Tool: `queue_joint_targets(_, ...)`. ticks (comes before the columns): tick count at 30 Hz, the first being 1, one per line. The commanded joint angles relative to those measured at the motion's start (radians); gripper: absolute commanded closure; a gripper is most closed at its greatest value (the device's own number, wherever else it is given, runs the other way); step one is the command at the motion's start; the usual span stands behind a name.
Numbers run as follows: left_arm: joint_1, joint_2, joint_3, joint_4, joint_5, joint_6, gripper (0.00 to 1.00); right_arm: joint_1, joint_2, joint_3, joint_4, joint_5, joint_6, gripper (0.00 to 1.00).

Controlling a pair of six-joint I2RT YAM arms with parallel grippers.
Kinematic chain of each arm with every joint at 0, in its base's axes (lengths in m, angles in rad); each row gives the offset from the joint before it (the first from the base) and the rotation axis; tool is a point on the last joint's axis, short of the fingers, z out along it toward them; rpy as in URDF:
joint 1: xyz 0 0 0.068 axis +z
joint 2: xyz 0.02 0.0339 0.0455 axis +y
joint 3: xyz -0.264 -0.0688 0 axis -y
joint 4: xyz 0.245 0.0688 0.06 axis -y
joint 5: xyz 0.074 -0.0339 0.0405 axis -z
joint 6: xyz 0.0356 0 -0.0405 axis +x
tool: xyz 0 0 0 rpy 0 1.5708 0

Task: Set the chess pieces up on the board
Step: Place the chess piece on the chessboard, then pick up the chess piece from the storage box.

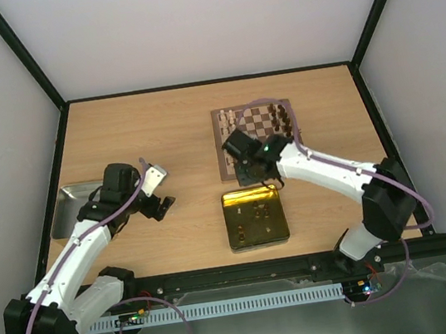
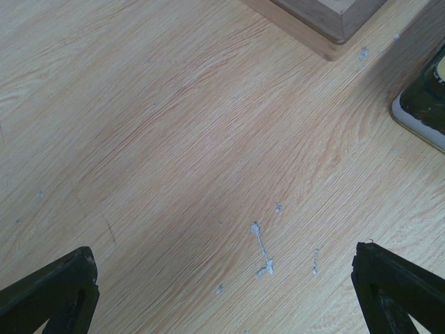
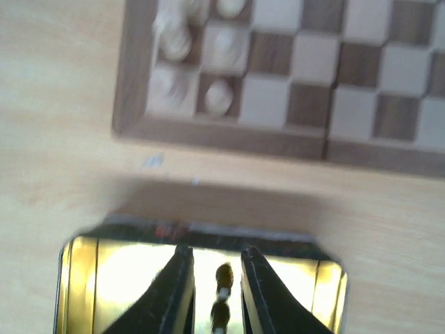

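Arms reach out from the near edge. The right arm [image 1: 324, 170] bends leftward, right gripper [image 3: 216, 250] over the gold tin [image 1: 284, 212], fingers narrowly parted either side of a dark piece [image 3: 222, 275]; blur hides whether they grip it. The left gripper [image 2: 224, 250] gapes wide above the wooden table [image 1: 142, 129], white walls [image 1: 184, 21] around. The board [image 1: 221, 146] lies far right, just beyond the tin, pale pieces [image 3: 219, 97] along its left edge.

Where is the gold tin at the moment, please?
In the top view, the gold tin sits right of centre, directly below the chessboard in the image.
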Motion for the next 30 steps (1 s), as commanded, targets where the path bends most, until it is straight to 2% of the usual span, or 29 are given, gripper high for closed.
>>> queue_joint_targets(1,-0.003,0.015,-0.015,0.01,-0.015,-0.004,0.01,0.093,-0.085,-0.139,0.031,-0.008,0.099,0.82)
queue_joint_targets(4,-0.004,0.02,-0.02,0.013,-0.021,-0.004,0.01,0.121,-0.144,-0.216,0.077,-0.053,0.137,0.8)
queue_joint_targets(10,-0.003,0.025,-0.02,0.015,-0.033,-0.008,0.01,0.149,-0.216,-0.284,0.1,-0.026,0.153,0.78)
queue_joint_targets(16,-0.004,0.033,-0.024,0.017,-0.051,-0.009,0.01,0.15,-0.247,-0.281,0.124,-0.016,0.141,0.72)
queue_joint_targets(22,-0.004,0.038,-0.024,0.019,-0.061,-0.013,0.01,0.149,-0.248,-0.275,0.141,-0.005,0.138,0.7)
queue_joint_targets(27,-0.004,0.042,-0.026,0.023,-0.062,-0.013,0.01,0.15,-0.256,-0.269,0.151,-0.005,0.144,0.56)
queue_joint_targets(30,-0.004,0.042,-0.026,0.02,-0.059,-0.012,0.01,0.149,-0.264,-0.263,0.152,0.008,0.15,0.54)
